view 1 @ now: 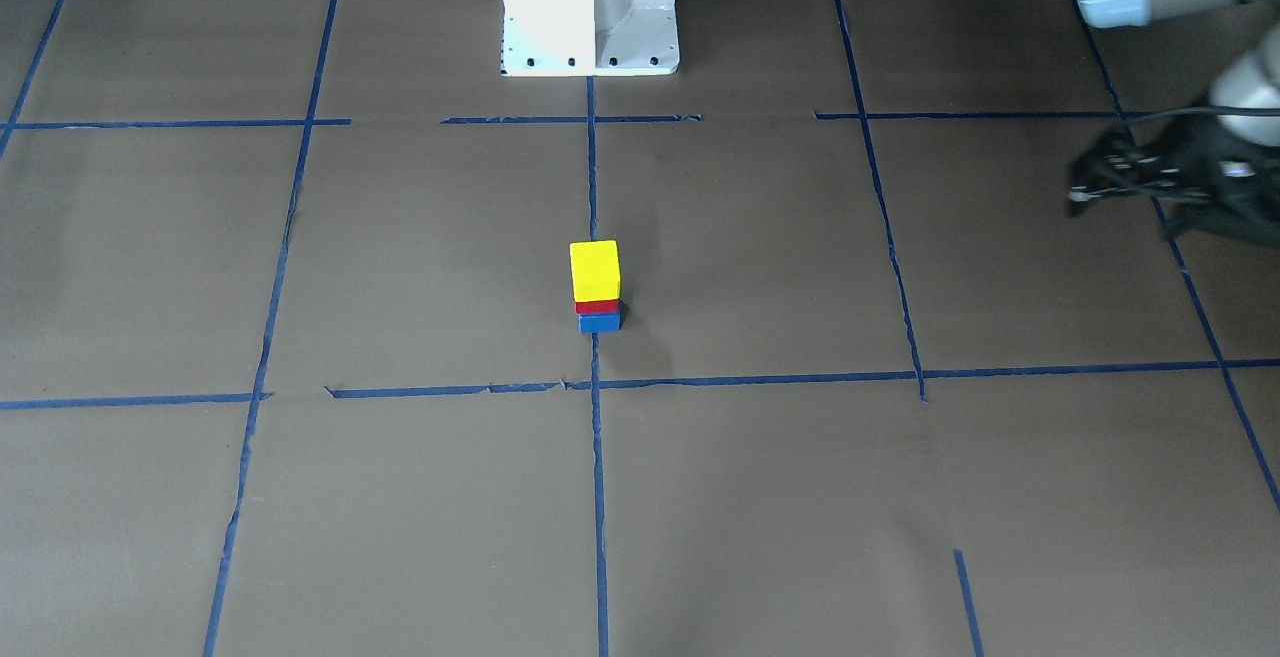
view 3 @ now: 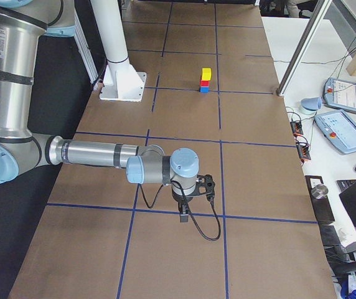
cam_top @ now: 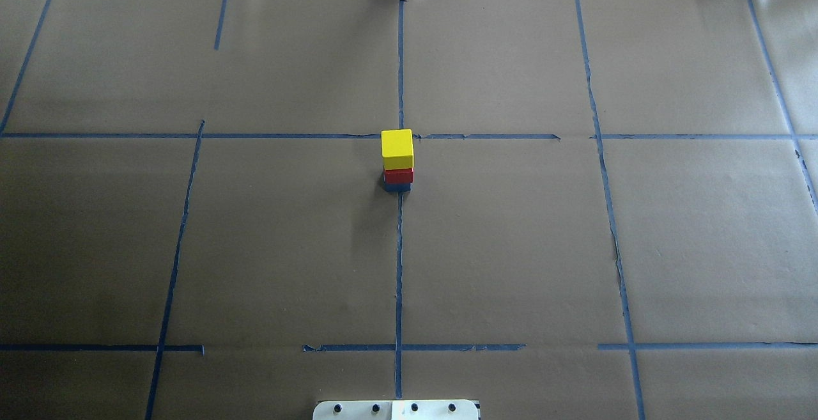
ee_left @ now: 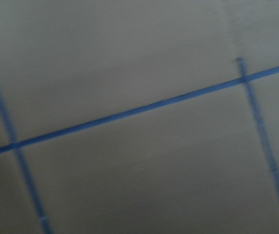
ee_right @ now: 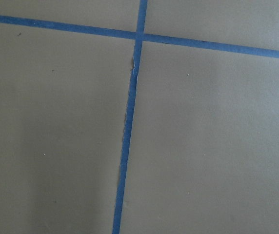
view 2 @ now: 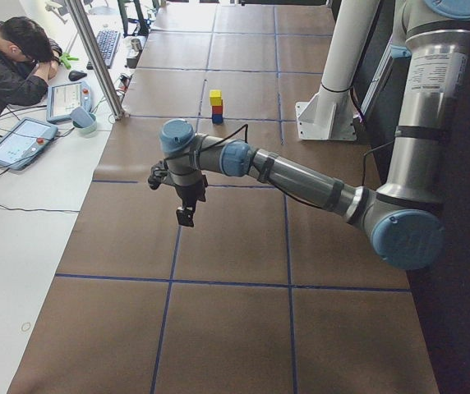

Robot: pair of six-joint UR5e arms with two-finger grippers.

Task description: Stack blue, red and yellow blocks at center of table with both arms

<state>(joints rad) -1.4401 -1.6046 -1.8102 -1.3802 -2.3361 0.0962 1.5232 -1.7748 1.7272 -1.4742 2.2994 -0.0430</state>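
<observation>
left arm: my left arm (view 2: pixel 301 176) is reaching out high over the desk (cam_top: pixel 511 247) on my left side, well apart from the blocks, with the wrist pointing down.
left jaws: they are hanging above bare paper and I am seeing nothing between them. They are too dark and small to read, so I cannot tell whether they are spread or pressed together.
left wrist view: it is showing only blurred brown paper and blue tape lines (ee_left: pixel 129 113).
stack: the three blocks are standing in one upright column at the desk centre, right on the middle tape line.
blue block (view 1: pixel 599 322): it is sitting at the bottom, touching the desk.
red block (view 1: pixel 598 306): it is resting on the blue one.
yellow block (view 1: pixel 595 270): it is sitting on top of the red one, with nothing touching it.
pedestal (view 1: pixel 590 7): the white base is standing behind the stack on my side of the desk, on the same middle line, apart from the blocks.
right arm: my right arm (view 3: pixel 97 154) is stretching out over the desk on my right side, far from the stack.
right jaws: they are pointing down over a tape line, and only the side view is catching them, so I cannot tell whether they are spread or pressed together.
right wrist view: it is showing plain paper and a tape crossing (ee_right: pixel 138 35).
</observation>
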